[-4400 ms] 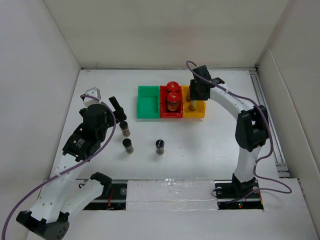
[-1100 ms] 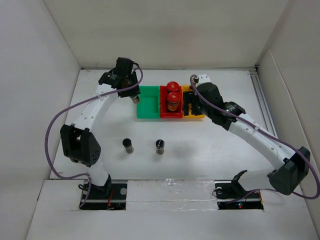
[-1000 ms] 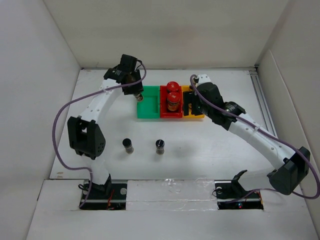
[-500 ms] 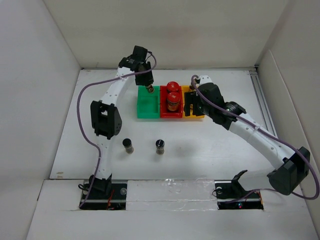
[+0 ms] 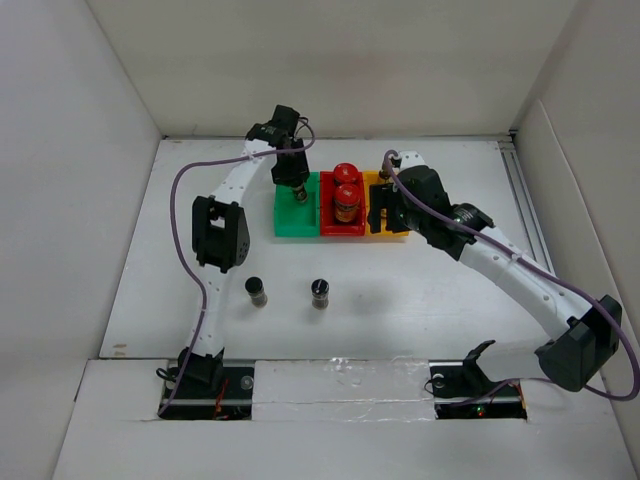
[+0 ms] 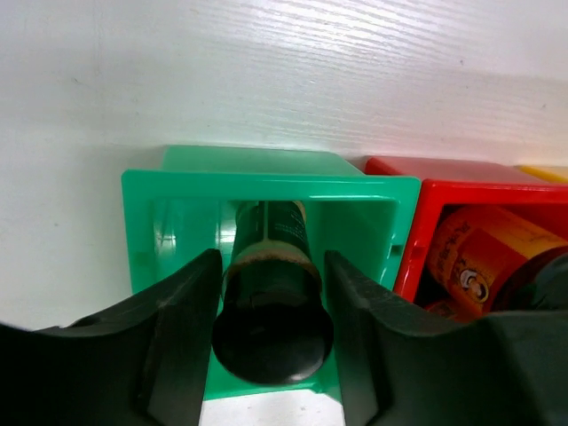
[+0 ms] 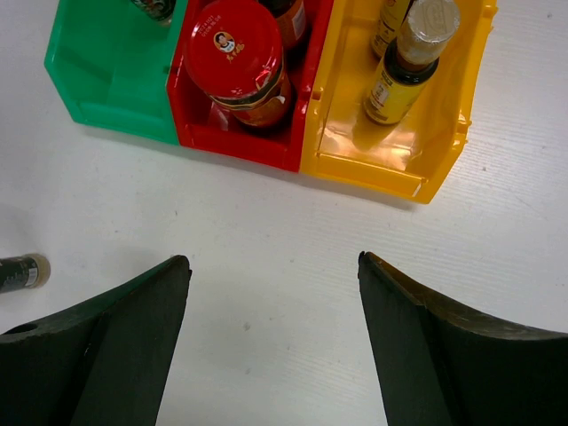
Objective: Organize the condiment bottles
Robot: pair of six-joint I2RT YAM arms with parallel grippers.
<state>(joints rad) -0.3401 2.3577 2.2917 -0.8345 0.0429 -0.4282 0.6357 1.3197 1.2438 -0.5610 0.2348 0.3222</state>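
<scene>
My left gripper (image 5: 297, 188) is opening around a short dark black-capped bottle (image 6: 271, 306) over the back part of the green bin (image 6: 266, 161), cap toward the camera. Two more short black-capped bottles (image 5: 257, 291) (image 5: 319, 292) stand on the table in front. Two red-capped jars (image 5: 346, 172) (image 5: 347, 198) sit in the red bin (image 7: 240, 146). Two slim yellow-labelled bottles (image 7: 404, 62) (image 7: 390, 22) stand in the yellow bin (image 7: 382, 151). My right gripper (image 7: 273, 262) is open over bare table just in front of the bins, with nothing between its fingers.
The green (image 5: 288, 224), red (image 5: 340, 232) and yellow bins stand side by side at the back middle. White walls enclose the table on three sides. A rail (image 5: 535, 240) runs along the right edge, and a taped strip (image 5: 340, 385) lies between the arm bases.
My left arm has swung right with the bottle, from left of the green bin to over it. The right arm has risen and shifted, and its gripper has opened.
</scene>
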